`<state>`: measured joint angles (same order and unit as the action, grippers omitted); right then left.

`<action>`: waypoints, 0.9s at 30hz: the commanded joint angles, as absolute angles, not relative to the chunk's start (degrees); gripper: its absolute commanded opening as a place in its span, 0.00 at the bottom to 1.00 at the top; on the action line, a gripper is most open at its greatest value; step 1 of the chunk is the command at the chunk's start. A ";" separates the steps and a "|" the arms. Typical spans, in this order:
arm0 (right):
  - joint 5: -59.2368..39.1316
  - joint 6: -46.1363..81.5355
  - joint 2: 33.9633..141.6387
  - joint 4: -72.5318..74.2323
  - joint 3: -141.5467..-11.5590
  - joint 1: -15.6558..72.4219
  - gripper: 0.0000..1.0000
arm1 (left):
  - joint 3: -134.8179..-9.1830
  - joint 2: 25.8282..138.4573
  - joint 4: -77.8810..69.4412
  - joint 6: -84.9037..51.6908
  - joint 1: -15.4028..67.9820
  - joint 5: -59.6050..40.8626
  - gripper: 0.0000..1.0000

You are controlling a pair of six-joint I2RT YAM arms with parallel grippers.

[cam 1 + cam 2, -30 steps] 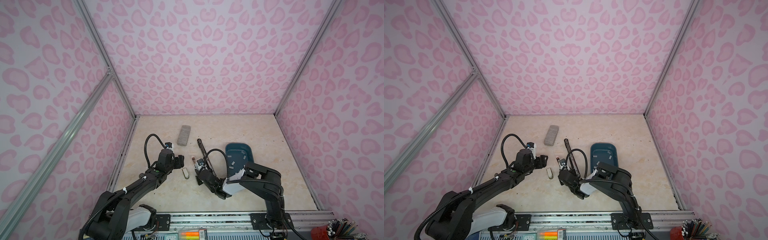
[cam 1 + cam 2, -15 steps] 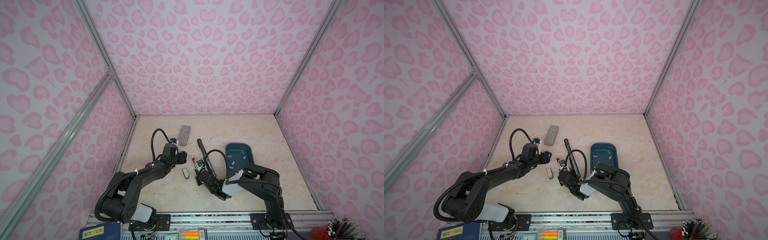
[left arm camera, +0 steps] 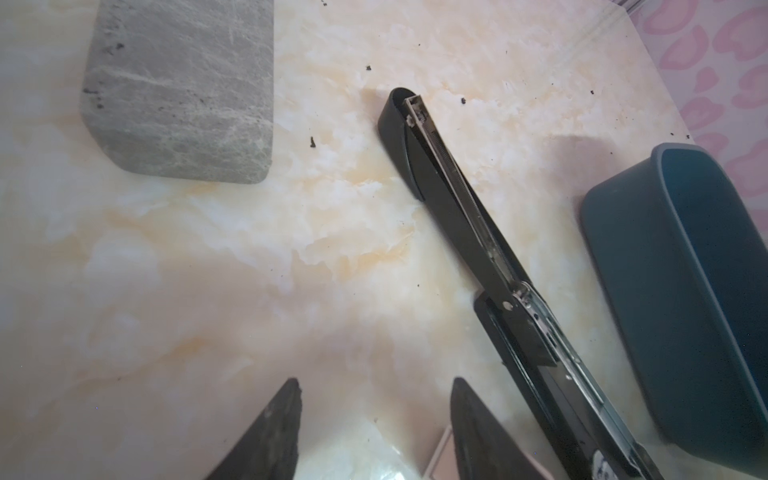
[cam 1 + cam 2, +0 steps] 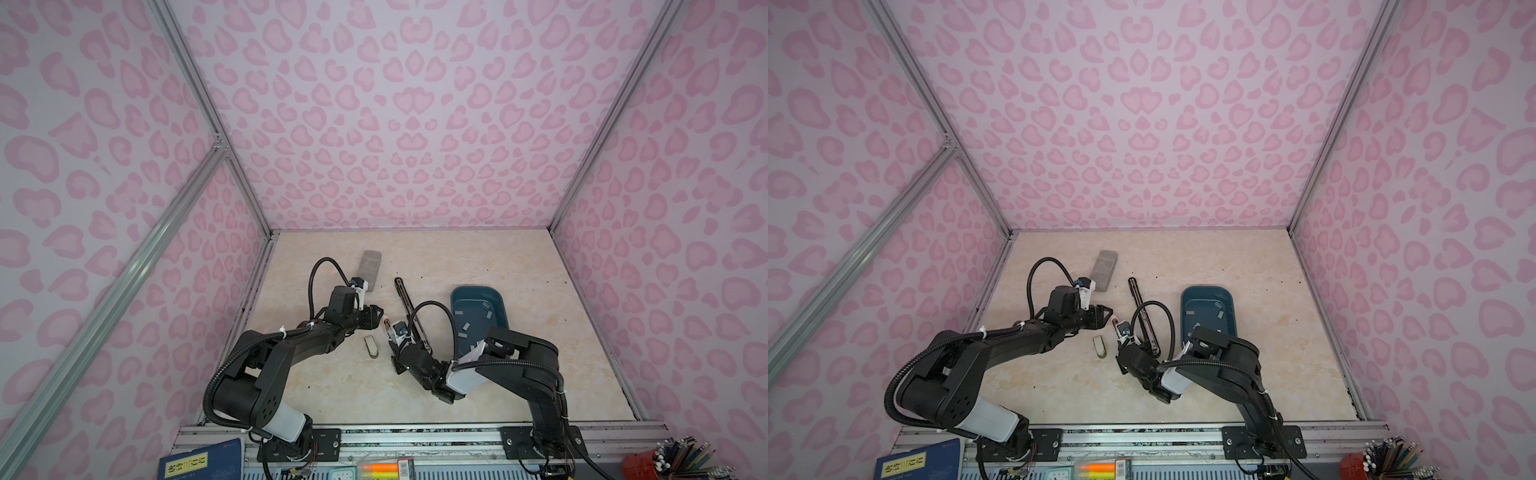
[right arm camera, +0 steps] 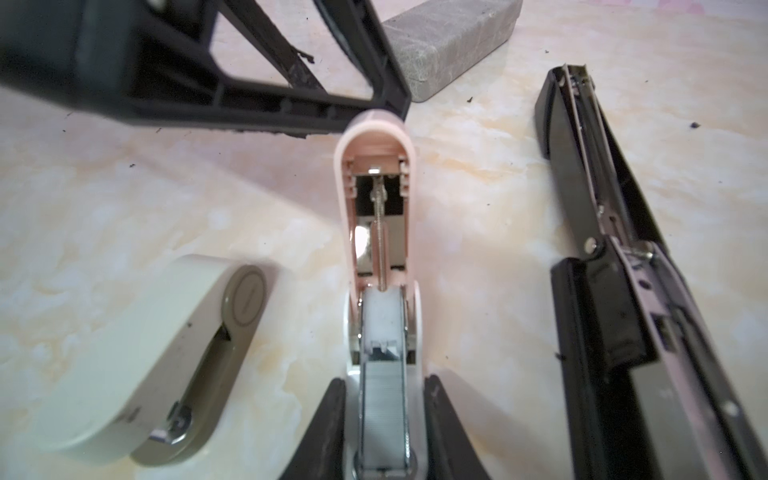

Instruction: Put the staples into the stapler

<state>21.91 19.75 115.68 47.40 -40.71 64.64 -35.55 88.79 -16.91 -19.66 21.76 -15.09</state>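
Note:
A small pink and white stapler [image 5: 376,166] is swung open, its base clamped in my shut right gripper [image 5: 384,399]. A strip of grey staples [image 5: 382,415] lies in its channel. In both top views this stapler [image 4: 388,328] [image 4: 1116,325] sits left of the right gripper [image 4: 397,343] [image 4: 1126,343]. My left gripper [image 4: 380,319] [image 4: 1108,311] [image 3: 375,386] hovers open at the tip of the pink lid, holding nothing. One of its fingers [image 5: 291,112] lies just beyond that tip. More staples [image 4: 464,328] [image 4: 1198,326] lie loose in a blue tray.
A long black stapler [image 4: 409,309] [image 3: 457,199] [image 5: 623,270] lies opened flat between the pink stapler and the blue tray [image 4: 478,287] [image 3: 665,291]. A beige stapler [image 4: 371,345] [image 5: 158,353] lies to the left. A grey speckled block [image 4: 370,266] [image 3: 178,83] sits farther back.
My left gripper has moved right, from beside the beige stapler to the tip of the pink stapler's lid, and its jaws have narrowed. The right arm has held still.

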 commanded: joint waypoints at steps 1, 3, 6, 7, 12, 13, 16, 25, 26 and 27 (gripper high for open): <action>17.31 19.59 116.72 38.74 -40.08 65.09 0.19 | -35.23 89.36 -20.06 -18.37 21.81 -17.97 0.57; 17.32 19.69 116.68 38.91 -39.93 65.05 0.19 | -34.77 89.19 -20.86 -18.05 21.93 -19.87 0.56; 17.31 19.77 116.71 39.09 -39.90 65.00 0.19 | -33.11 88.02 -22.46 -17.37 23.03 -21.01 0.54; 17.32 19.84 116.72 39.09 -39.92 64.87 0.19 | -32.51 87.48 -22.78 -17.16 23.56 -20.77 0.54; 17.08 20.10 116.63 39.70 -39.56 64.73 0.19 | -29.79 84.69 -23.11 -15.58 26.09 -17.65 0.54; 16.89 20.20 116.63 40.05 -39.30 64.69 0.20 | -29.27 84.17 -23.07 -15.39 26.44 -16.73 0.55; 16.76 20.36 116.46 40.43 -38.94 64.48 0.21 | -27.80 82.53 -23.45 -15.25 26.89 -15.56 0.55; 16.92 20.39 116.37 40.83 -38.67 64.47 0.31 | -25.66 78.80 -23.35 -13.43 30.27 -13.99 0.55; 16.86 20.48 116.28 40.87 -38.67 64.42 0.32 | -25.39 78.68 -23.40 -13.36 30.48 -13.83 0.55; 16.85 20.39 116.21 40.94 -38.55 64.44 0.33 | -25.16 78.66 -23.59 -13.38 30.67 -13.67 0.55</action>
